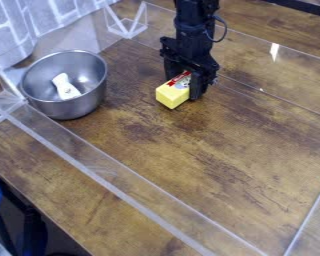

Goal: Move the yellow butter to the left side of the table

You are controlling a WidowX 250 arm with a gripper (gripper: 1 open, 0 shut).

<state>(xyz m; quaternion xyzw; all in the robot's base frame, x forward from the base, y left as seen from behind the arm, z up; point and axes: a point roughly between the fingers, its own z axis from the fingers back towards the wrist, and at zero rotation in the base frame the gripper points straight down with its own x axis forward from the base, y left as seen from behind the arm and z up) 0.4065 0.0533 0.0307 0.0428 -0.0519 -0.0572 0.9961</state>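
Observation:
The yellow butter (175, 93) is a small bright yellow block with a white and red label, resting on the dark wood table (216, 150) toward the back middle. My black gripper (186, 82) comes straight down over its far end, and its fingers are shut on the yellow butter there. The near yellow end sticks out toward the front left. The fingertips themselves are partly hidden by the gripper body.
A metal bowl (63, 84) with a white object inside stands at the left. Clear plastic strips (109, 180) edge the table at the front left and along the back. A checked cloth (36, 25) hangs at the back left.

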